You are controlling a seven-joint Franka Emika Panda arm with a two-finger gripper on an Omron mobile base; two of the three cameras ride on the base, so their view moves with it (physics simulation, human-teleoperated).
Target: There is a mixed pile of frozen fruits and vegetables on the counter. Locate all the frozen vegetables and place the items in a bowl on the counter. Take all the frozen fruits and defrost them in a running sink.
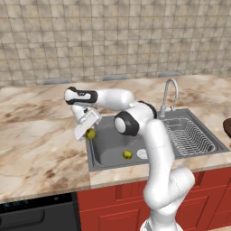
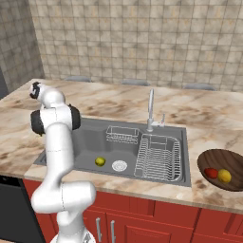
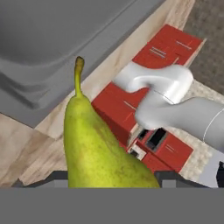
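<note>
Closest to my hand camera, a yellow-green pear (image 3: pixel 98 144) with a thin brown stem is filling the lower middle of the frame, sitting between the gripper (image 3: pixel 111 178) jaws. Those jaws are parted just enough to take the fruit's body, and they are pressing on it from either side; I am holding it. From the left base camera, the same gripper (image 1: pixel 87 127) is hanging over the left edge of the sink (image 1: pixel 106 149), with the pear (image 1: pixel 91 133) showing just below the white hand.

Inside the sink, a second yellow-green fruit (image 1: pixel 127 154) is lying on the basin floor just beside the round drain (image 2: pixel 119 165). To the right of the drain, a wire rack (image 2: pixel 159 158) is sitting in the basin, and a smaller wire basket (image 2: pixel 122 134) is resting at the back, near the chrome faucet (image 2: pixel 151 110). I cannot tell whether water is running.

Well to the right of the sink, a dark brown bowl (image 2: pixel 214 159) is resting on the counter (image 2: pixel 209 116), holding a red item (image 2: pixel 211 172) and a yellow-orange item (image 2: pixel 224 176) that are touching.

Around the sink, the counter is beige-and-brown marbled stone over red cabinet fronts (image 2: pixel 142 220), and a tan tiled wall (image 2: pixel 142 42) is rising behind it.
</note>
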